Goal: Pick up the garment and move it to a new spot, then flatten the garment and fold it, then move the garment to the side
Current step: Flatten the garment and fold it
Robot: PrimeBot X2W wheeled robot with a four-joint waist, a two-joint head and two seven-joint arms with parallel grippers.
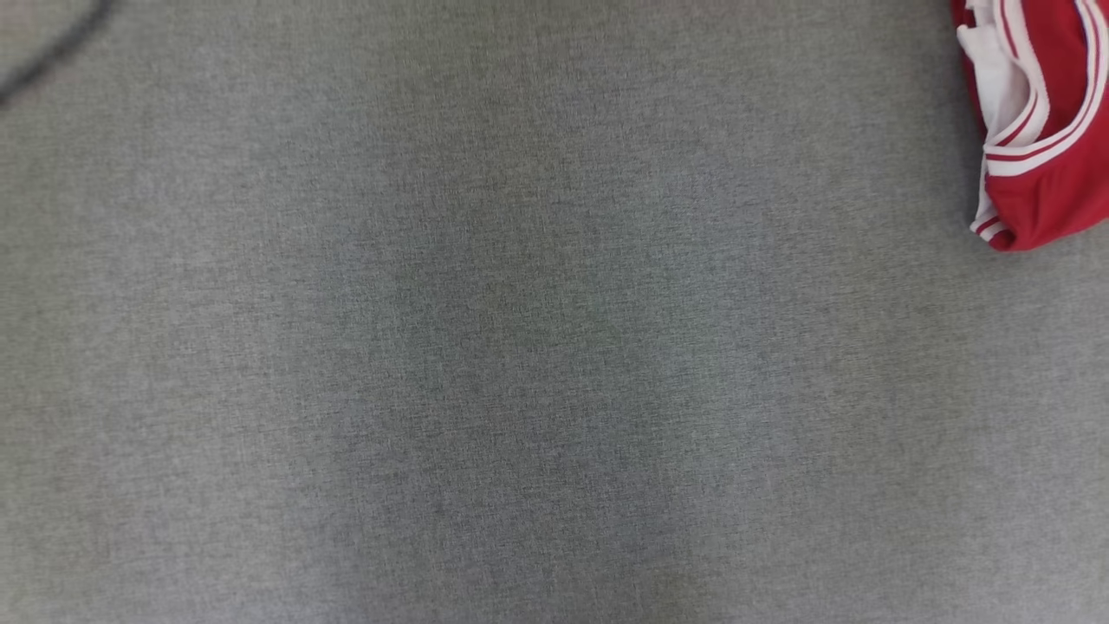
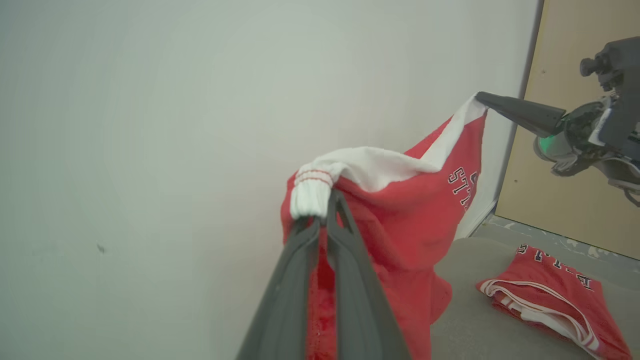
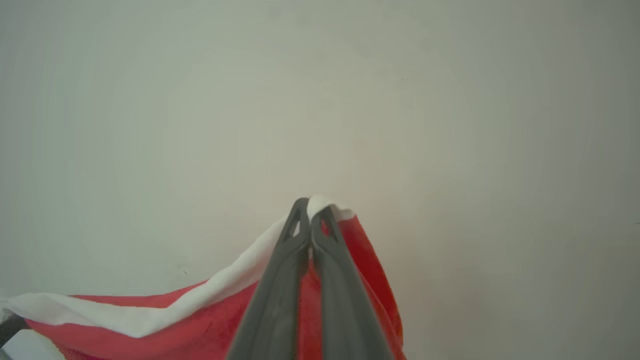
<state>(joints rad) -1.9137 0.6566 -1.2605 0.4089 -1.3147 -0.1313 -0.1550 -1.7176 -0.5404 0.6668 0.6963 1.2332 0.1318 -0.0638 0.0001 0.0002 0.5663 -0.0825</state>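
- The grey cloth-covered counter (image 1: 520, 347) stretches out below the head camera, and its near and middle parts are bare fabric.
- The left gripper (image 2: 325, 210) has its jaws pressed together on the gathered white elastic band of the red garment (image 2: 410, 220), pinching it at the tips.
- The right gripper (image 3: 312, 210) has its jaws closed too, nipping the other end of the same white band. In the left wrist view it comes in from the right with its dark tip on the band's raised corner.
- The red garment hangs in the air between the two grippers, above the counter. The white band sags from one pinch to the other and the red cloth droops below it in loose folds. Black-and-white lettering shows on its right side, but it is creased and only partly readable.
- A second red garment, the folded one (image 1: 1048, 130), lies on the counter at the far right, trimmed with white-and-red stripes, with lettering on its top face. It is apart from the hanging one.
- Beyond everything, a plain pale wall (image 2: 150, 125) fills the background, with a tan panel (image 2: 540, 190) to its right and a strip of speckled grey floor at the panel's foot.
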